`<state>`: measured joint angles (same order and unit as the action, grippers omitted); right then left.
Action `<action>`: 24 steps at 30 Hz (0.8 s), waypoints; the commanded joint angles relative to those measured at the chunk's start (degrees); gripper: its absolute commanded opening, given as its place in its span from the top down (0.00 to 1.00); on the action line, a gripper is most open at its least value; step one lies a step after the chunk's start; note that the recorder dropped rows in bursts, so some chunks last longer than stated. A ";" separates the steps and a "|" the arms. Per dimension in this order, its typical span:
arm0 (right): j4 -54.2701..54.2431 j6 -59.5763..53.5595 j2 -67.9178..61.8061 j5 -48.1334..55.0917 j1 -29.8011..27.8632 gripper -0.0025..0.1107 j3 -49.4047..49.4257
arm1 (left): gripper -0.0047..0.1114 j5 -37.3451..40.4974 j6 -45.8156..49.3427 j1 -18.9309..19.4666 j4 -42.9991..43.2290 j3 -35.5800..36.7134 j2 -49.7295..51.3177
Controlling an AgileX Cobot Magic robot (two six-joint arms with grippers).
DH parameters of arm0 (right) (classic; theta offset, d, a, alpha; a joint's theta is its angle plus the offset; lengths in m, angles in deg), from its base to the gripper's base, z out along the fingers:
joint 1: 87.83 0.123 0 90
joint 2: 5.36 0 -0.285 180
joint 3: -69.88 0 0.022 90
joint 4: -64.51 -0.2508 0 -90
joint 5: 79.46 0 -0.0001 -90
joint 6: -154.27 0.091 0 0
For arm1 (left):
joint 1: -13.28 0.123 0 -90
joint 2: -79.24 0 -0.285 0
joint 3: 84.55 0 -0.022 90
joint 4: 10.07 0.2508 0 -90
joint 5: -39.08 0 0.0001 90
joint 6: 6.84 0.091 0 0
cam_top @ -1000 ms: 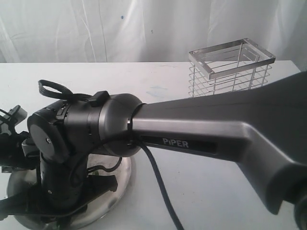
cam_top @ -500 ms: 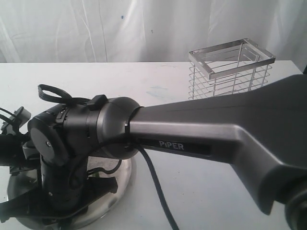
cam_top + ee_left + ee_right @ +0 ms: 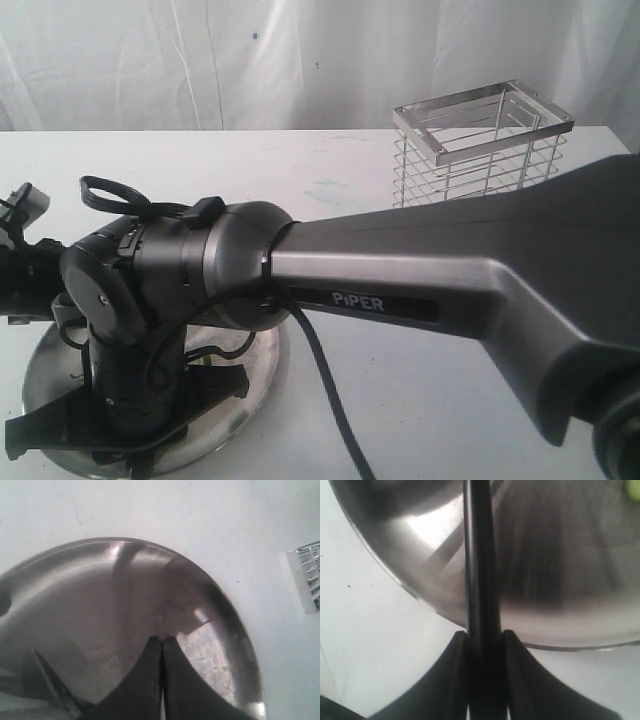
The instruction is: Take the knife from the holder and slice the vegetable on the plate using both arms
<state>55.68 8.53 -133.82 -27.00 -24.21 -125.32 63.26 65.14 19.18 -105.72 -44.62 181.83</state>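
Note:
My right gripper [image 3: 484,632] is shut on the black handle of the knife [image 3: 479,555], which reaches out over the steel plate [image 3: 560,620]. A sliver of the green vegetable [image 3: 634,489] shows at the frame's edge, on the plate. My left gripper [image 3: 162,639] hovers over the plate [image 3: 100,595], its fingers pressed together with nothing between them. In the exterior view the grey PiPER arm [image 3: 400,280] stretches across to the plate [image 3: 255,370] at lower left and hides the vegetable. The wire holder [image 3: 480,150] stands empty at the back right.
The left arm [image 3: 25,270] sits at the far left edge, above the plate's rim. A black cable [image 3: 330,400] hangs from the right arm over the white table. A corner of the holder [image 3: 310,575] shows in the left wrist view.
The left arm has lifted up and away from the plate at the far left. The right arm has hardly moved and still holds the knife.

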 commanded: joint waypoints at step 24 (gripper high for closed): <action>0.75 0.42 -0.14 -1.25 -0.30 0.98 -0.14 | 0.96 -3.49 9.50 -0.34 -4.29 2.67 3.17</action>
<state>55.81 8.76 -133.82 -27.81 -24.21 -125.32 58.64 74.21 19.18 -108.88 -41.73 184.04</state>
